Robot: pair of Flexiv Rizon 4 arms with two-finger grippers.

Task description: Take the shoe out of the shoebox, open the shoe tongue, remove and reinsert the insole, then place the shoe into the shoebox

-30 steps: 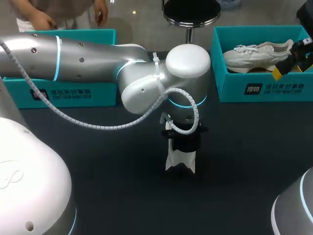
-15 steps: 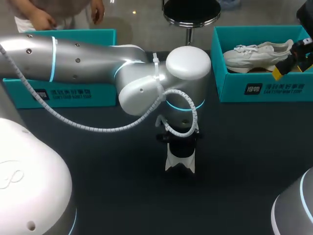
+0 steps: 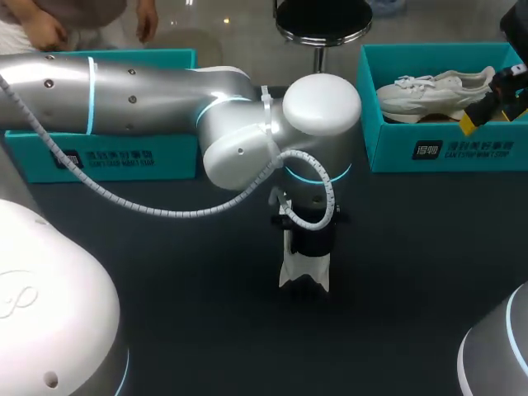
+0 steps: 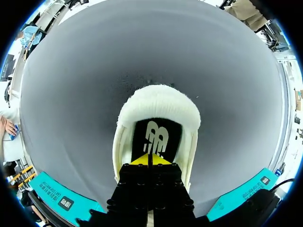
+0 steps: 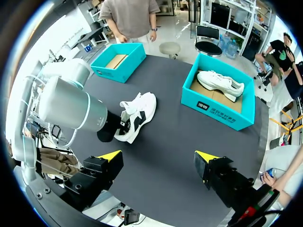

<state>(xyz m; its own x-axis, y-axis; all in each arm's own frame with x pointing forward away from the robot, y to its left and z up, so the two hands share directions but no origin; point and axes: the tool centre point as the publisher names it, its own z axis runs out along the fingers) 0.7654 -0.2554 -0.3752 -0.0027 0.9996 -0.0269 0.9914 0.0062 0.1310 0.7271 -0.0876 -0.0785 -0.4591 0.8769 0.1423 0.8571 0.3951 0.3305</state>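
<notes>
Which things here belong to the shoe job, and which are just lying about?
In the job: white-and-black shoe, insole, empty shoebox, left hand reaching into that shoe.
Probably idle: second shoe, full shoebox, open right hand.

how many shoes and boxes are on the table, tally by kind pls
white lace-up sneakers: 2 (loose sneaker, boxed sneaker)
teal cardboard shoeboxes: 2 (empty shoebox, filled shoebox)
total: 4
</notes>
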